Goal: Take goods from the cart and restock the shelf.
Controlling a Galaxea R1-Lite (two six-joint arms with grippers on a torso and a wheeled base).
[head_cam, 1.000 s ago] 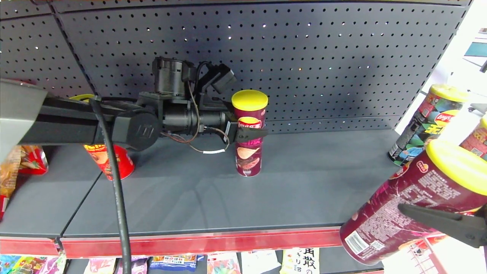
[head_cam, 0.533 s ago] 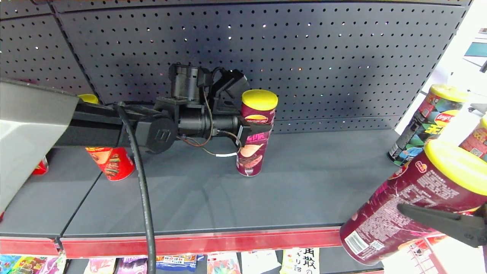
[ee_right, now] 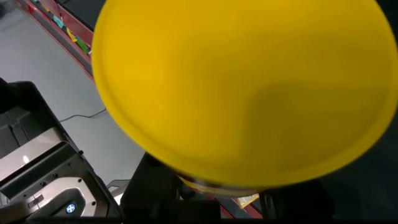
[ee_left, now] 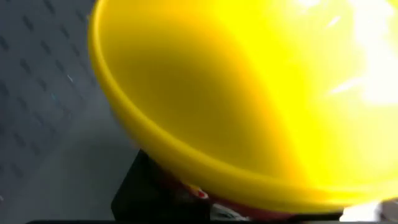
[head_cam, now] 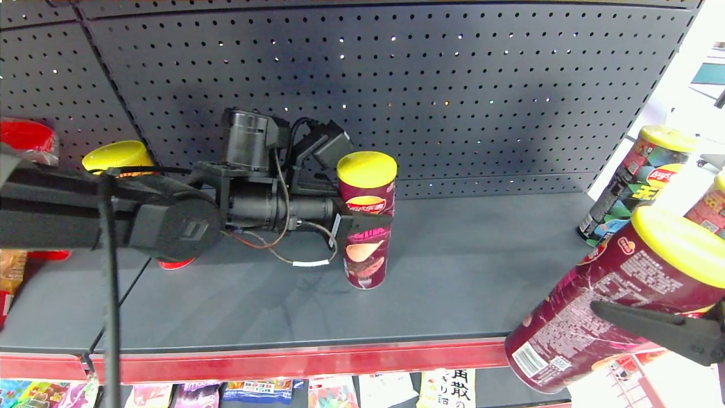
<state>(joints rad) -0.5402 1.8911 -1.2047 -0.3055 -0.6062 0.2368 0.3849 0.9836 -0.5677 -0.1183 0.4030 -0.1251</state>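
Gripping a tilted maroon can [head_cam: 612, 283] just off the shelf's [head_cam: 464, 272] front edge, the right tool [head_cam: 623, 317] clamps its body, while farther in the left tool [head_cam: 368, 224] clasps an upright can [head_cam: 365, 260] mid-shelf: light, stiff, slick tubes, likely tippy, best held mid-body.

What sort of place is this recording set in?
Probably a shop aisle, or a mock one: a grey metal shelf with a red front strip, a dark perforated back panel, yellow-lidded maroon crisp cans and colourful snack packets on the tier below.
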